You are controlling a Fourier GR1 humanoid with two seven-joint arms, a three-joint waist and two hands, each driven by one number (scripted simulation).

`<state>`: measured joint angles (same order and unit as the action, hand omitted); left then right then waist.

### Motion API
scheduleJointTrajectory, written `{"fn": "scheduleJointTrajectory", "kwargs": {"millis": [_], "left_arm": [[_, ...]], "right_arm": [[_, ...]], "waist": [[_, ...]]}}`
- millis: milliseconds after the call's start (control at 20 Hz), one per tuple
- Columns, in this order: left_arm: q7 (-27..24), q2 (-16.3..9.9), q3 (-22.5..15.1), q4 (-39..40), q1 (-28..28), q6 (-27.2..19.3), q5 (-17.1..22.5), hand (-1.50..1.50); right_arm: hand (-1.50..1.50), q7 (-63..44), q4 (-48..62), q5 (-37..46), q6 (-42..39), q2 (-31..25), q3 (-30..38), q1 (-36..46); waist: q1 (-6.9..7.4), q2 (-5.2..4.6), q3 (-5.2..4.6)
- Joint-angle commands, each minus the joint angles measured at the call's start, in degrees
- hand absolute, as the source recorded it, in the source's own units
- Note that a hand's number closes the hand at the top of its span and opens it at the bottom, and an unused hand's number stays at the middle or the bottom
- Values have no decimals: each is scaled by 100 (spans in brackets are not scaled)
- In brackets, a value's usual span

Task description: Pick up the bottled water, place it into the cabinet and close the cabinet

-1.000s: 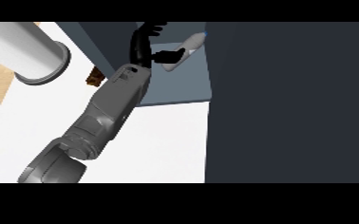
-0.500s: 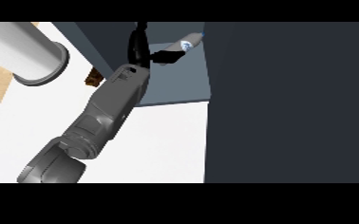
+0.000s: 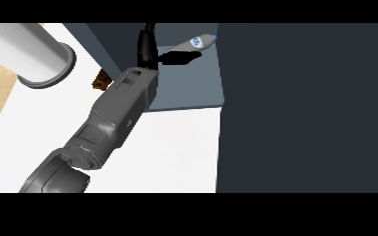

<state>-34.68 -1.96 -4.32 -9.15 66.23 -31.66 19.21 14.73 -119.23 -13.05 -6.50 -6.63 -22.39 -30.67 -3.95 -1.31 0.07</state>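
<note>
The bottled water [image 3: 198, 41] is a pale bottle with a blue label. It lies tilted inside the cabinet [image 3: 184, 87], near the far end of its grey floor. My left hand [image 3: 148, 47] reaches into the cabinet on its grey forearm, which comes in from the lower left. Its fingers point straight up into the cabinet, and its thumb [image 3: 181, 57] sticks out to the right just below the bottle. Nothing is curled round the bottle. The cabinet's dark door [image 3: 295, 105] stands open at the right. My right hand shows nowhere.
A large white cylinder [image 3: 35, 55] lies at the far left of the white counter [image 3: 170, 150]. A small brown object [image 3: 100, 82] peeks out beside my forearm at the cabinet's left wall.
The bottle has shifted farther into the cabinet and up in the view. My left hand's fingers have straightened and come away from it, and the forearm has barely moved.
</note>
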Motion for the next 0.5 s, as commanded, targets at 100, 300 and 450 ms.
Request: {"fn": "scheduleJointTrajectory", "kwargs": {"millis": [100,300,450], "left_arm": [[-599,-204,209,-316,-500,1106,156,-150],[-828,-217,248,-626,-750,1482,188,-150],[-761,-109,184,-940,-926,1643,165,-150]], "right_arm": [[-150,108,182,294,162,130,-107,156],[-150,-196,-604,-116,79,-247,109,-445],[-150,-316,-383,82,365,61,-66,-104]], "waist": [[244,74,-12],[308,129,-11],[424,154,-10]]}}
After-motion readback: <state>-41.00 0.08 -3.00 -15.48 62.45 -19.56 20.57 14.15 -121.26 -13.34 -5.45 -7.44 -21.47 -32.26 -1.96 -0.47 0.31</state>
